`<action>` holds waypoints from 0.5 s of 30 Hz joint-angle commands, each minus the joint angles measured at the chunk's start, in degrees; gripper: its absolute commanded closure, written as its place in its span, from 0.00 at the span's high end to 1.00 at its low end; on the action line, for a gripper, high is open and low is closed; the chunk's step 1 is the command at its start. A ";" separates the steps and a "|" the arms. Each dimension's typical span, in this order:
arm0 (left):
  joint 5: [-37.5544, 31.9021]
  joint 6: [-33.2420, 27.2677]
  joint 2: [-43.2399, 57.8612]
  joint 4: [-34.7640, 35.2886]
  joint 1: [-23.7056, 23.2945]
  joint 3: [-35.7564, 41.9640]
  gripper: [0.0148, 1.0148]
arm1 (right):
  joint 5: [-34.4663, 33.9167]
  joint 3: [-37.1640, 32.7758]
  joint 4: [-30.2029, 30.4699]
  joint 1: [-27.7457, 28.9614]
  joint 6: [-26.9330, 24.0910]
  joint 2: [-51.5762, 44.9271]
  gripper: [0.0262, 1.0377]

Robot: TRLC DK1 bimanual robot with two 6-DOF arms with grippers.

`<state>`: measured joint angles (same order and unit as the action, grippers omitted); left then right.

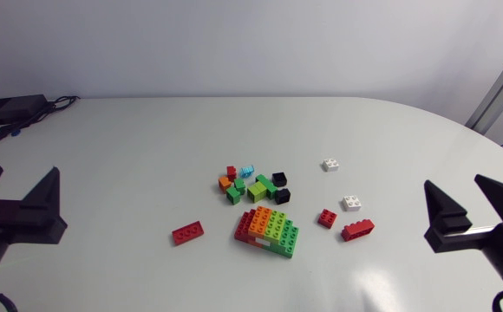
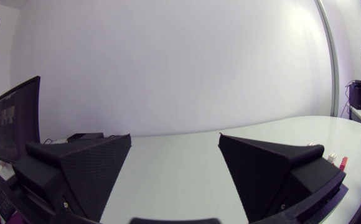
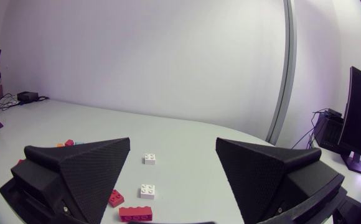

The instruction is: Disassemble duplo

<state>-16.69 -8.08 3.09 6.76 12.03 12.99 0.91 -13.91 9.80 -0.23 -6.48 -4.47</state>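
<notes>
The smooth white table [image 1: 130, 147] curves round at its far right edge, well apart from the bricks. Our left gripper [image 1: 26, 171] and right gripper [image 1: 454, 180] sit at the near left and right edges, matte wedge fingers spread apart. The stepped, studded duplo block [image 1: 269, 232] lies mid-table, with small loose bricks [image 1: 253, 185] just beyond it.

Table [image 1: 130, 173]: one, white, smooth top, filling the scene; far edge rounded, curving nearer toward the right. Wall [image 1: 251, 43]: plain, pale, unmarked, directly behind the far edge. Black box [image 1: 9, 109]: flat, at the table's far left corner, with dark cables [image 1: 56, 104] trailing beside it. Light: even and diffuse, shadows short and soft; a faint bright sheen [image 1: 382, 277] on the top at near right.
</notes>
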 commanded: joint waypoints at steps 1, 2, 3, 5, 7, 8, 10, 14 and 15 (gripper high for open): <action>0.08 -0.19 4.73 1.32 0.36 5.29 0.97 | 0.06 -4.72 1.71 -0.65 2.00 -3.26 0.96; 0.08 -0.10 6.05 1.85 0.18 6.43 0.97 | 0.06 -5.95 2.41 -1.00 2.09 -4.32 0.96; 0.08 -0.01 7.54 2.20 0.01 7.57 0.97 | 0.06 -7.36 3.20 -1.35 2.26 -5.64 0.96; 0.08 0.08 9.83 2.38 0.10 8.89 0.97 | 0.15 -10.08 4.70 -2.14 2.70 -8.71 0.96; 0.08 0.96 12.64 2.38 0.01 10.30 0.97 | 0.06 -12.37 5.75 -3.02 2.79 -12.05 0.96; -0.01 1.66 14.84 2.73 -0.34 11.18 0.97 | 0.06 -13.33 6.63 -3.20 2.79 -14.16 0.96; -0.01 3.68 20.11 3.96 -2.36 13.99 0.97 | 0.15 -15.36 7.86 -3.29 3.58 -17.94 0.96; 1.92 6.76 31.10 8.53 -8.34 19.97 0.97 | 1.55 -19.22 11.73 -3.90 6.92 -24.27 0.96; 2.10 6.85 33.03 9.06 -8.96 20.84 0.97 | 1.99 -19.75 12.17 -3.81 7.27 -25.15 0.96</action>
<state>-15.33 -4.16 32.08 14.44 4.80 30.76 2.35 -31.53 20.75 -3.55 -2.04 -27.53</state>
